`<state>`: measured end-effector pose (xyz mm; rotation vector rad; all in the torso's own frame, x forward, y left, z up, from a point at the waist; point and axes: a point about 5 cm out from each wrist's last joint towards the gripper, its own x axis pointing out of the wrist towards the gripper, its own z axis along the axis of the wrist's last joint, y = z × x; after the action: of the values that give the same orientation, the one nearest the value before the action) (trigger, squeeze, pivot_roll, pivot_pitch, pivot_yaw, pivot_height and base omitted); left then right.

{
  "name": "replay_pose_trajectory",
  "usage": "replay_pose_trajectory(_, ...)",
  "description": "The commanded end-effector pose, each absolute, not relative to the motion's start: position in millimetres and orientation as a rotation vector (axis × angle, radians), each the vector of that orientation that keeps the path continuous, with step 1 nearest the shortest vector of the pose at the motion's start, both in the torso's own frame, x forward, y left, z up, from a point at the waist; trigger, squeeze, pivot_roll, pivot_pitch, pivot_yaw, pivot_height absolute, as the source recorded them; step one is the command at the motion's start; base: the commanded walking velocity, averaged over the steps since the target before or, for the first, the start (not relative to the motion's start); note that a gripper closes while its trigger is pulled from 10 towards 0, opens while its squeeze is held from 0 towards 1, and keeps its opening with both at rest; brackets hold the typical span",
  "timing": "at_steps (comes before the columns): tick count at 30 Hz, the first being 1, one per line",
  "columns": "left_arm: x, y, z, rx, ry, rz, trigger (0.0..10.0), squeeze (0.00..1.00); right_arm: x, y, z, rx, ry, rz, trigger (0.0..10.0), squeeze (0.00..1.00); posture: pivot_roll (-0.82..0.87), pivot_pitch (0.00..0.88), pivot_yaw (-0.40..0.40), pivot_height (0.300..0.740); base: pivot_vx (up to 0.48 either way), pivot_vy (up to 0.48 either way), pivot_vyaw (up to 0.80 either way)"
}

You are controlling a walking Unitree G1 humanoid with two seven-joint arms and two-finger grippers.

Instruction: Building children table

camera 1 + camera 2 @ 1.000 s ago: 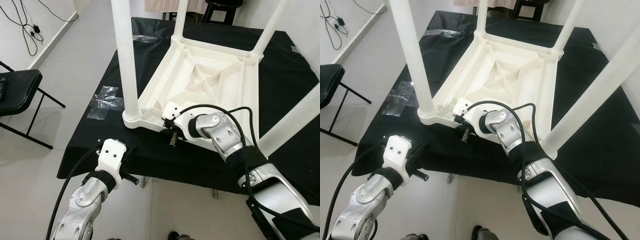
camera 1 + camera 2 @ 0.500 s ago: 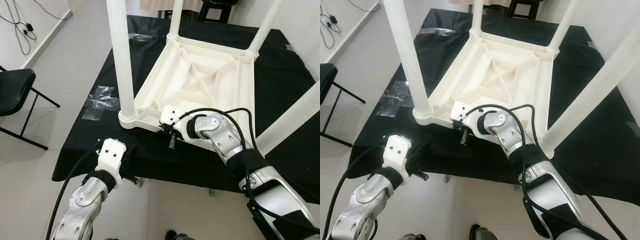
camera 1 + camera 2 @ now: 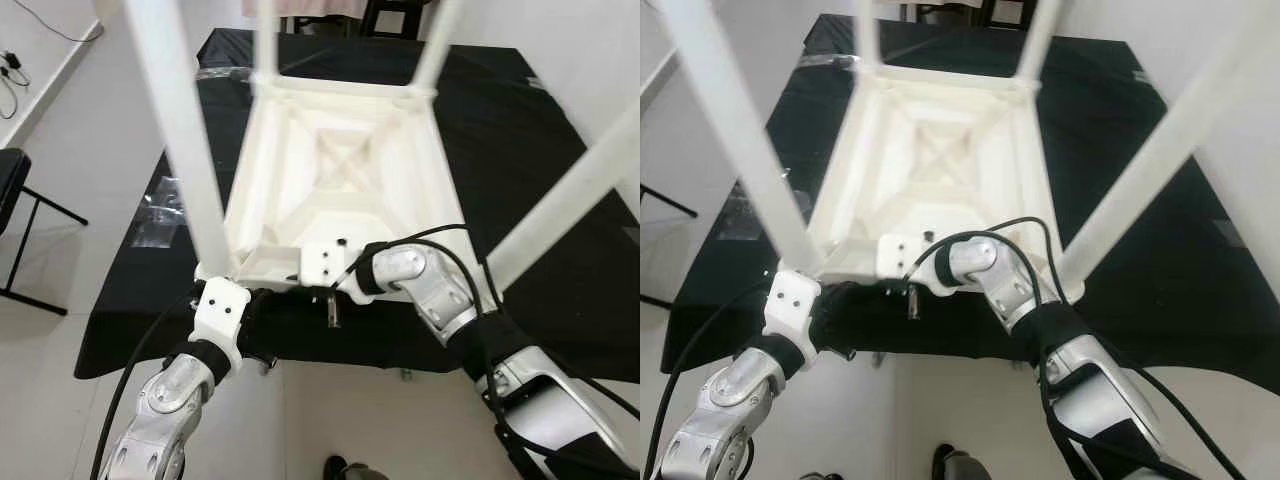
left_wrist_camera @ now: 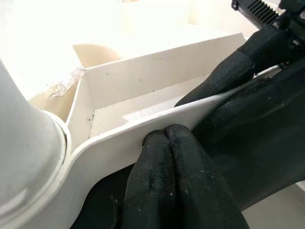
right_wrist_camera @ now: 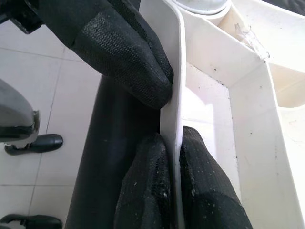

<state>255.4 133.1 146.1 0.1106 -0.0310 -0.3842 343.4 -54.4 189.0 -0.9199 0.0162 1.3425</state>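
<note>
My right pincer clamped and my left pincer pressed against the near rim of the upturned children's table, legs pointing upward.

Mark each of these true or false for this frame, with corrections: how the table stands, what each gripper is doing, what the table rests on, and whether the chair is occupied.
1. The white children's table lies upside down with its legs pointing up. True.
2. The right gripper pinches the table's rim between its fingers. True.
3. The left gripper hangs idle, away from the table. False: its fingertips are pressed against the outside of the rim near a corner leg.
4. The table rests on a bare wooden floor. False: it sits on a black cloth.
5. A person sits on the black chair. False: nobody is on it.
</note>
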Motion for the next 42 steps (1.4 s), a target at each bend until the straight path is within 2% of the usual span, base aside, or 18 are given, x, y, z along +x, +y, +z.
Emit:
replay_pose_trajectory(1, 254.1, 130.4, 143.1, 0.110, -0.013, -0.395, 10.0, 0.00, 325.4, -24.6, 209.0, -0.908, -0.248, 1.435, 0.0, 0.00, 0.05, 0.231, -0.082, 0.740, 0.000, 0.000, 0.00)
replay_pose_trajectory(13, 254.7, 130.4, 143.9, 0.110, -0.013, -0.393, 10.0, 0.00, 330.6, -11.5, 216.7, -0.866, -0.286, 1.351, 0.0, 0.00, 0.05, 0.235, -0.081, 0.740, 0.000, 0.000, 0.00)
replay_pose_trajectory(18, 254.9, 130.5, 144.3, 0.110, -0.014, -0.390, 10.0, 0.00, 326.5, 8.5, 222.9, -0.817, -0.342, 1.353, 0.0, 0.00, 0.05, 0.239, -0.079, 0.740, 0.000, 0.000, 0.00)
replay_pose_trajectory(25, 255.2, 130.2, 144.6, 0.107, -0.015, -0.389, 10.0, 0.00, 330.3, 15.6, 227.8, -0.822, -0.360, 1.316, 0.2, 0.00, 0.05, 0.241, -0.082, 0.740, 0.000, 0.000, 0.00)
replay_pose_trajectory(26, 255.2, 130.0, 144.6, 0.106, -0.015, -0.388, 10.0, 0.00, 331.9, 17.2, 229.8, -0.827, -0.368, 1.296, 7.6, 0.00, 0.05, 0.241, -0.082, 0.740, 0.000, 0.000, 0.00)
replay_pose_trajectory(27, 255.2, 130.0, 144.6, 0.106, -0.015, -0.388, 10.0, 0.00, 331.9, 17.2, 229.8, -0.827, -0.368, 1.296, 7.6, 0.00, 0.05, 0.241, -0.082, 0.740, 0.000, 0.000, 0.00)
replay_pose_trajectory(28, 255.3, 129.9, 144.6, 0.105, -0.014, -0.388, 10.0, 0.00, 333.4, 18.6, 230.9, -0.835, -0.373, 1.276, 10.0, 0.00, 0.05, 0.241, -0.084, 0.740, 0.000, 0.000, 0.00)
replay_pose_trajectory(42, 255.3, 129.6, 145.0, 0.097, -0.016, -0.384, 10.0, 0.00, 343.6, 17.7, 236.2, -0.858, -0.401, 1.152, 10.0, 0.00, 0.04, 0.244, -0.086, 0.740, 0.000, 0.000, 0.00)
